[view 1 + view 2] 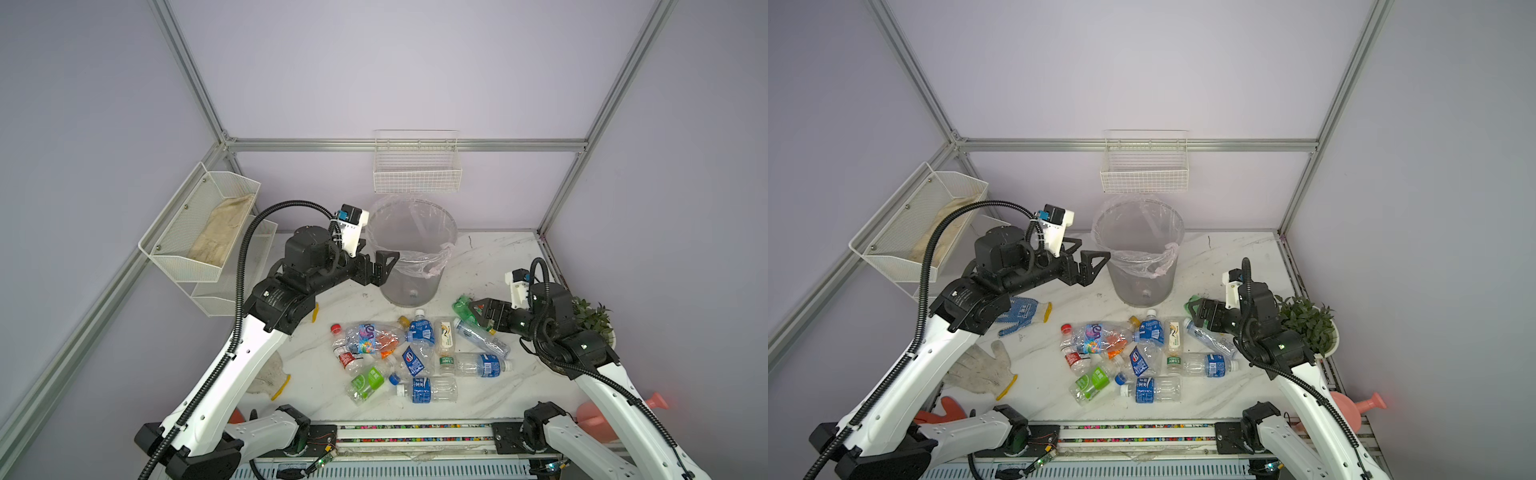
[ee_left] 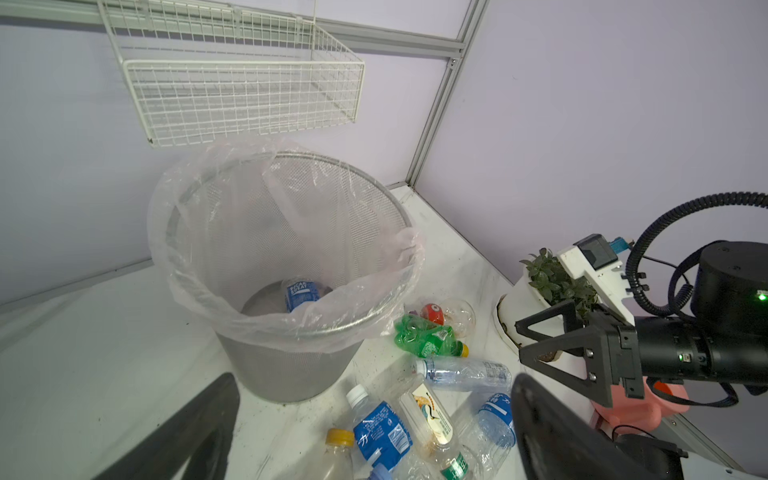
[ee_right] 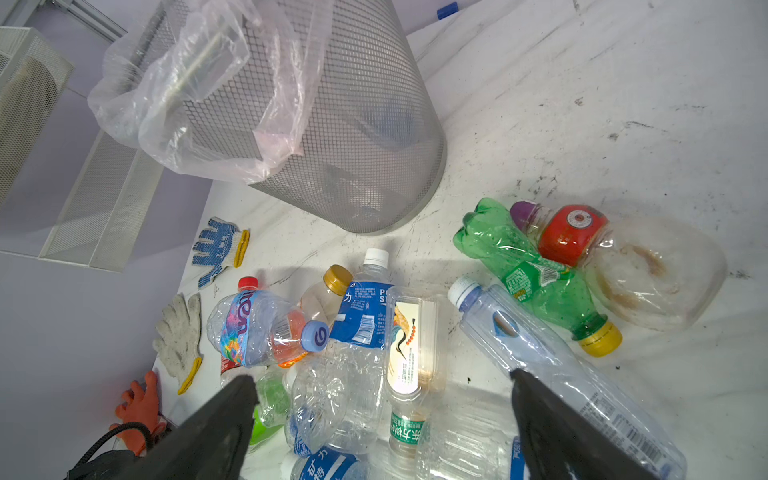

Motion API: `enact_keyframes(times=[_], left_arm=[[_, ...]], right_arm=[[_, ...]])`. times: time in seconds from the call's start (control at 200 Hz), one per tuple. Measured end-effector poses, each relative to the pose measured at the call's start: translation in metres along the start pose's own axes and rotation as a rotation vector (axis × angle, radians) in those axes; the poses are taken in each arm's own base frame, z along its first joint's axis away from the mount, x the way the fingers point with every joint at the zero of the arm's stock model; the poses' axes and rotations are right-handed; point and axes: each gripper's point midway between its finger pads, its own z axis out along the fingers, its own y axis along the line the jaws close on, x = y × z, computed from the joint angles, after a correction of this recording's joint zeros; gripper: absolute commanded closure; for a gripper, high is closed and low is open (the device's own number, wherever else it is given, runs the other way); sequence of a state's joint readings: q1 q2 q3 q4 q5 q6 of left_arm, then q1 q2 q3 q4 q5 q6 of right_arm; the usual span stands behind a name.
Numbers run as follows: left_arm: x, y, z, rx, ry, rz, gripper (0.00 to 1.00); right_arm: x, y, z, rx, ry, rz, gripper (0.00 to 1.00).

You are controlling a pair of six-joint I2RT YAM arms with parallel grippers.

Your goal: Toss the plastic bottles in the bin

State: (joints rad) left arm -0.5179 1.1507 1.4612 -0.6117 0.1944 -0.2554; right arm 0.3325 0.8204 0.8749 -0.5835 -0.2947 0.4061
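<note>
LEFT: left gripper (image 1: 386, 266), jaws wide and empty, hangs beside the left rim of the bin (image 1: 415, 286), apparently its drop point | RIGHT: right gripper (image 1: 471, 311), spread wide and empty, hovers by the green bottle (image 3: 536, 274), seemingly lining up a pick | BOTTLES: plastic bottles (image 1: 419, 353) heaped on the near side of the bin; one blue-labelled bottle (image 2: 301, 293) inside.

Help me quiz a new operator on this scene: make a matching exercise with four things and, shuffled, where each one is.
Things
1. bin
2. green bottle
3. blue-dotted glove
4. potted plant

Places
A. at the table's right edge
B. at the back of the table, below a wall-hung wire basket
C. lying beside a red-labelled bottle
D. on the table's left side, near a white glove

Pairs: 1-B, 2-C, 3-D, 4-A
</note>
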Motion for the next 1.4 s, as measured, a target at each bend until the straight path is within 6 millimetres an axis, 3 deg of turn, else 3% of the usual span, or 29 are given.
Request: enact_keyframes(times=[0.155,0.435,0.79,1.03,1.4], left_arm=[[0.028,0.005,-0.006,-0.010,0.049,-0.017,0.00],[0.111,0.027,-0.025,-0.083,0.165,-0.054,0.00],[0.170,0.048,-0.054,-0.171,0.182,-0.074,0.00],[0.193,0.058,-0.067,-0.214,0.183,-0.077,0.00],[0.188,0.058,-0.075,-0.222,0.132,-0.086,0.00]], right_arm=[[0.004,-0.004,0.008,0.018,0.031,0.001,0.03],[0.015,-0.014,0.027,0.090,0.091,-0.014,0.03],[0.051,-0.003,0.060,0.157,0.210,-0.070,0.03],[0.061,0.007,0.082,0.219,0.240,-0.099,0.08],[0.090,-0.002,0.113,0.328,0.305,-0.098,0.11]])
